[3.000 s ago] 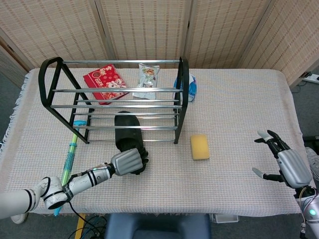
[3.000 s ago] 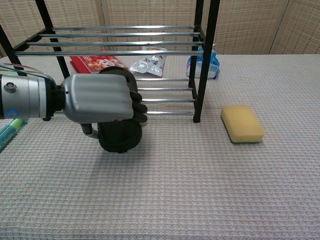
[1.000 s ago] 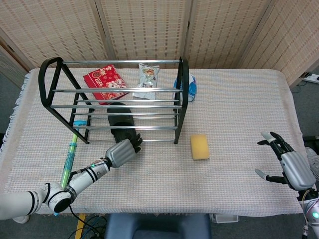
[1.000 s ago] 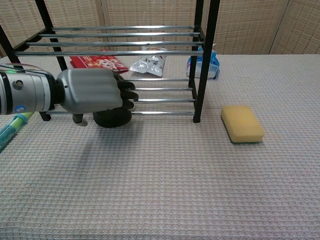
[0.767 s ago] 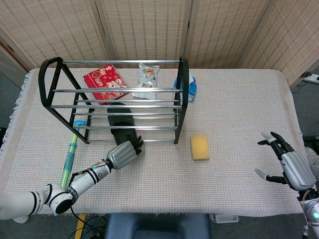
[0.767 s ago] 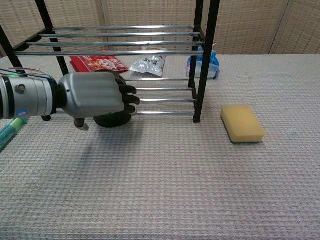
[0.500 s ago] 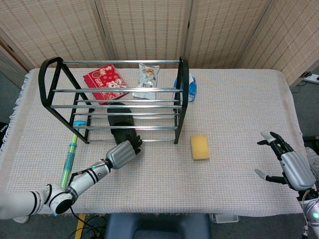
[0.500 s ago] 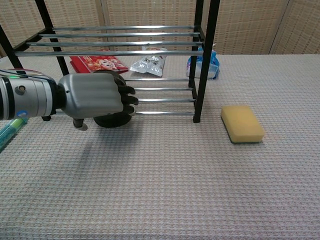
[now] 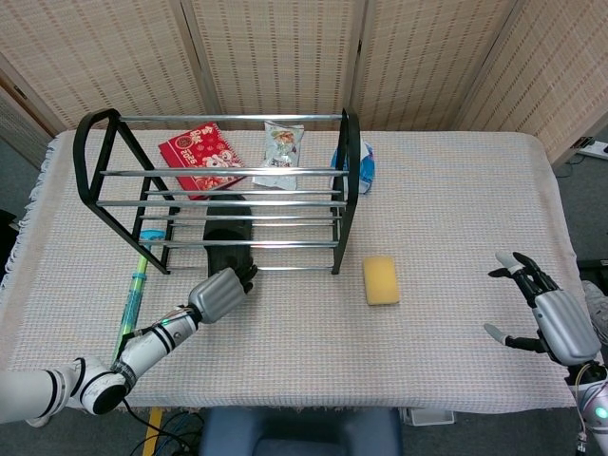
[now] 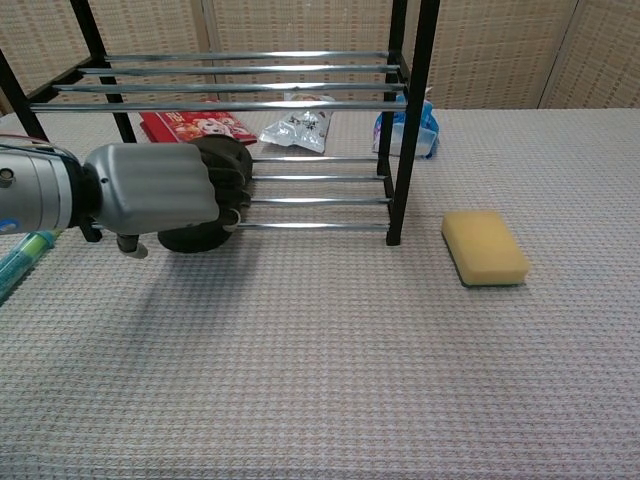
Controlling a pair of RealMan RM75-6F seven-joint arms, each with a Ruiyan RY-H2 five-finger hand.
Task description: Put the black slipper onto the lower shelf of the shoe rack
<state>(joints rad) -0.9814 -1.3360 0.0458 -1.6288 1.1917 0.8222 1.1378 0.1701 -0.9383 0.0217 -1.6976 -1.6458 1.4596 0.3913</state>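
Observation:
The black slipper (image 9: 228, 234) lies lengthwise across the chrome bars of the lower shelf (image 9: 290, 243) of the black shoe rack (image 9: 348, 180), its heel sticking out at the front. My left hand (image 9: 220, 293) is at that heel, fingers curled around it. In the chest view the left hand (image 10: 150, 198) covers most of the slipper (image 10: 195, 238), in front of the rack (image 10: 410, 120) and its lower shelf (image 10: 320, 201). My right hand (image 9: 553, 320) hovers at the table's right edge, fingers spread and holding nothing.
A yellow sponge (image 9: 382, 280) (image 10: 485, 247) lies right of the rack. Behind the rack are a red packet (image 9: 199, 157), a snack bag (image 9: 281, 152) and a blue-white pouch (image 9: 366, 166). A green-blue stick (image 9: 133, 294) lies partly under my left arm.
My left hand has pushed the slipper farther in over the lower shelf bars and shifted slightly left. The right hand has stayed put.

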